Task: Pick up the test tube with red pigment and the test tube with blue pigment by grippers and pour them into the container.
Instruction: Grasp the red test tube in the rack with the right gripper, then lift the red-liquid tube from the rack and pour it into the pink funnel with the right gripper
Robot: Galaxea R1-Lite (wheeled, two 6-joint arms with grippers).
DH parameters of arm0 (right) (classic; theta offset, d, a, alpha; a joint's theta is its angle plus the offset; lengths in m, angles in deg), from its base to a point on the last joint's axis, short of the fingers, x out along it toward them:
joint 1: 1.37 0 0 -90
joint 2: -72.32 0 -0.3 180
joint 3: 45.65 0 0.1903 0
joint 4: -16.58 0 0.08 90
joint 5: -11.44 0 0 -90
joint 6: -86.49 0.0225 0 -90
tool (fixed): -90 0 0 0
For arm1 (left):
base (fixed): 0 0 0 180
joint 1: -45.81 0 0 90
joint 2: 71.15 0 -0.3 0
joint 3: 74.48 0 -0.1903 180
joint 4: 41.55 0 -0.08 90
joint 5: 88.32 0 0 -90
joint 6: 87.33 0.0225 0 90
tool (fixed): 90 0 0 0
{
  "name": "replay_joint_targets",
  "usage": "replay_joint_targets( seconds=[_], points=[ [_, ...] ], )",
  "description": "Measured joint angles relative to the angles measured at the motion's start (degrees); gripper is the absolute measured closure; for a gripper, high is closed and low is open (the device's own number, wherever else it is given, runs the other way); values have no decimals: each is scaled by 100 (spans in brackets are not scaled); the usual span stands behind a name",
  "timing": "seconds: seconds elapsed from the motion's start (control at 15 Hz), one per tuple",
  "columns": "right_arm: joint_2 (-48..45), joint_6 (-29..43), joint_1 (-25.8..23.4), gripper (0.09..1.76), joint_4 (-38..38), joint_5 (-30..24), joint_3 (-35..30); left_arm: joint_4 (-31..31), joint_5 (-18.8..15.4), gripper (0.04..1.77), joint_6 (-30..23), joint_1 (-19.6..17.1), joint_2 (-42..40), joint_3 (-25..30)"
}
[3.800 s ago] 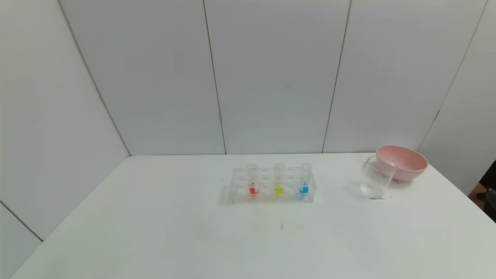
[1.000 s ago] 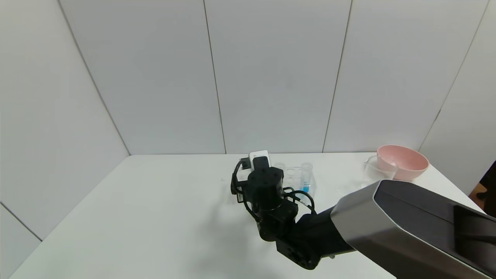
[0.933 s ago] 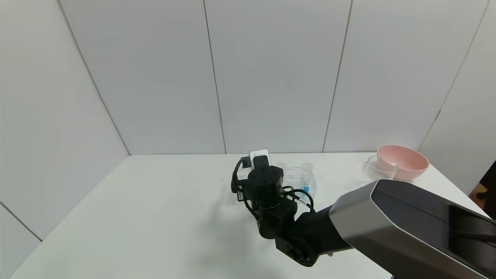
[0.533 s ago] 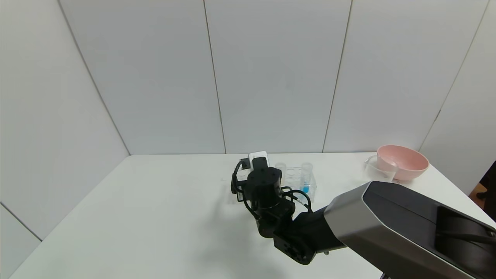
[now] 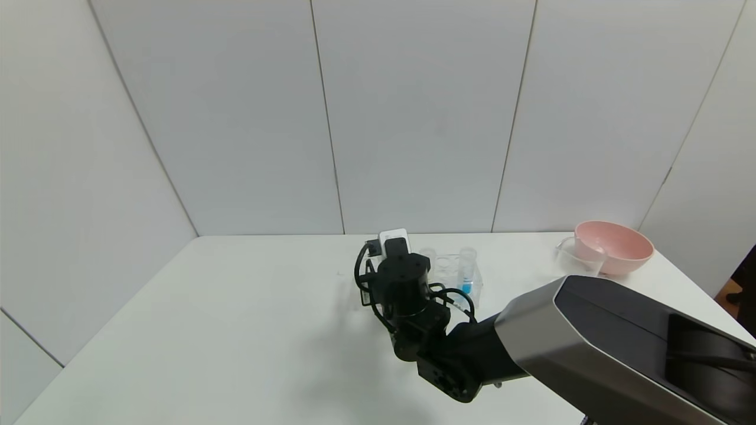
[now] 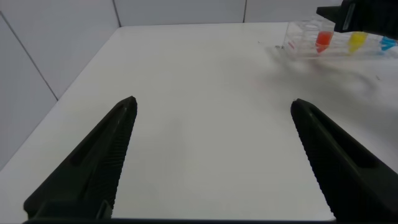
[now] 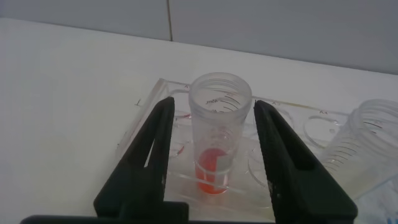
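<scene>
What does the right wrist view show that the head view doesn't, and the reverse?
Only the right wrist view shows the right gripper straddling the test tube with red pigment, which stands in the rack; its fingers flank the tube's rim, contact unclear. Only the head view shows the container and the pink bowl. Both show the rack and white table.

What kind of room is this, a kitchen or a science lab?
Probably a small science lab test bench. A clear rack holds a tube of red liquid and a tube of blue liquid, a glass beaker stands by a pink bowl, and the right gripper straddles the red tube.
</scene>
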Motion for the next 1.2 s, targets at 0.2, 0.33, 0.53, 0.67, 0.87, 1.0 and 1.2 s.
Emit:
replay_joint_targets(
  seconds=[0.2, 0.33, 0.53, 0.67, 0.87, 1.0, 1.2],
  points=[
    [-23, 0, 1, 136, -9, 5, 0, 0, 0, 5, -2, 0, 0, 0],
    [-28, -2, 4, 136, -11, 9, 0, 0, 0, 5, -2, 0, 0, 0],
    [-33, -10, 6, 136, -22, 7, -2, 0, 0, 5, -2, 0, 0, 0],
    [-50, -68, 15, 136, -13, 9, -2, 0, -2, 5, -2, 0, 0, 0],
    [-199, -202, 43, 136, -28, 0, -2, 0, 0, 5, -2, 0, 0, 0],
    [-350, -284, 74, 136, -88, -39, 9, 0, 0, 5, -2, 0, 0, 0],
    [-670, -306, 95, 136, -496, -129, 154, 0, 0, 5, -2, 0, 0, 0]
  ],
)
